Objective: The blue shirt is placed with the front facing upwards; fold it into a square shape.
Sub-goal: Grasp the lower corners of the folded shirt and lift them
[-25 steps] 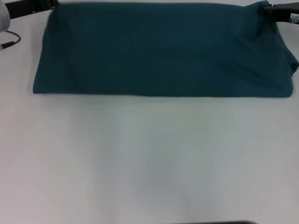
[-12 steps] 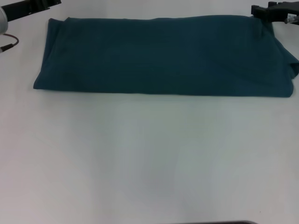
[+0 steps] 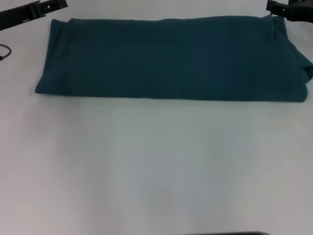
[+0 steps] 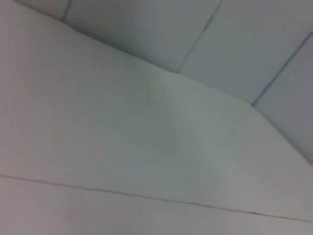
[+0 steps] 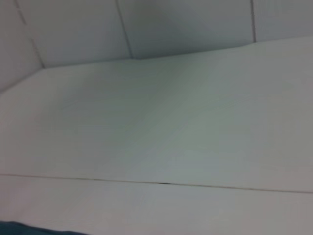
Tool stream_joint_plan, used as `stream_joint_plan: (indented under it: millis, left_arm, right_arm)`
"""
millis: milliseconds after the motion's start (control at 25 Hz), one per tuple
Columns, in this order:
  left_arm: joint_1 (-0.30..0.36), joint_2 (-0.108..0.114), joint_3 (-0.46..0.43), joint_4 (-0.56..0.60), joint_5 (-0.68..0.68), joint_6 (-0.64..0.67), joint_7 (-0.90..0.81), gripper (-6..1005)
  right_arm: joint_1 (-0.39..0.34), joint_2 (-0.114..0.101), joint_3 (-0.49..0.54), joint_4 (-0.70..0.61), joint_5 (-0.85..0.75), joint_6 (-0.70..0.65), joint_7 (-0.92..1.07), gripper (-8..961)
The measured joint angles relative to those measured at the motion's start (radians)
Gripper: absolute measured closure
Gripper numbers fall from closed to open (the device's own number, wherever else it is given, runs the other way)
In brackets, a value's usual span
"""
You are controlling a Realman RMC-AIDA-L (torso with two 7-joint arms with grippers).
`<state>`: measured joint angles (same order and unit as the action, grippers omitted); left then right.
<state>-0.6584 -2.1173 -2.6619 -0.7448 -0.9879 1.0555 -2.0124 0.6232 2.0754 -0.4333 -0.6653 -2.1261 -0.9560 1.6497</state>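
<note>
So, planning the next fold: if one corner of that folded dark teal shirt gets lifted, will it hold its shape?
Probably not. The dark teal cotton shirt lies limp in a long band with soft rumples at its right end, so it would likely droop, and its stacked layers could slide apart.

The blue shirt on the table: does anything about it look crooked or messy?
Mostly tidy: the blue shirt lies folded into a long band on the white table. Both its ends look uneven, and at the right one cloth bunches and sticks out past the edge, near the right gripper.
</note>
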Motion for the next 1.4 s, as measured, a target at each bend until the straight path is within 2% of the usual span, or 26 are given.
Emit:
stream_joint_plan:
  millis: [240, 520, 640, 960, 1200, 1400]
  left_arm:
    - [0.068, -0.005, 0.001, -0.066, -0.023, 0.143, -0.001, 172]
    - [0.134, -0.015, 0.0, -0.111, -0.054, 0.22, 0.009, 151]
    - [0.15, -0.015, 0.001, -0.115, -0.054, 0.252, 0.022, 151]
    - [0.177, -0.017, 0.002, -0.112, -0.049, 0.278, 0.054, 150]
    - [0.196, -0.018, 0.002, -0.109, -0.049, 0.278, 0.074, 150]
    - [0.197, -0.02, 0.002, -0.102, -0.048, 0.272, 0.091, 151]
  right_arm:
    - [-0.064, -0.011, 0.0, -0.044, 0.014, -0.149, 0.015, 204]
    - [-0.151, -0.03, -0.006, -0.124, 0.008, -0.295, 0.133, 207]
    - [-0.166, -0.035, -0.007, -0.144, 0.003, -0.326, 0.168, 207]
    - [-0.177, -0.071, -0.011, -0.16, -0.075, -0.417, 0.305, 206]
    - [-0.178, -0.111, -0.01, -0.164, -0.137, -0.434, 0.448, 207]
    - [-0.179, -0.116, -0.011, -0.159, -0.163, -0.418, 0.506, 206]
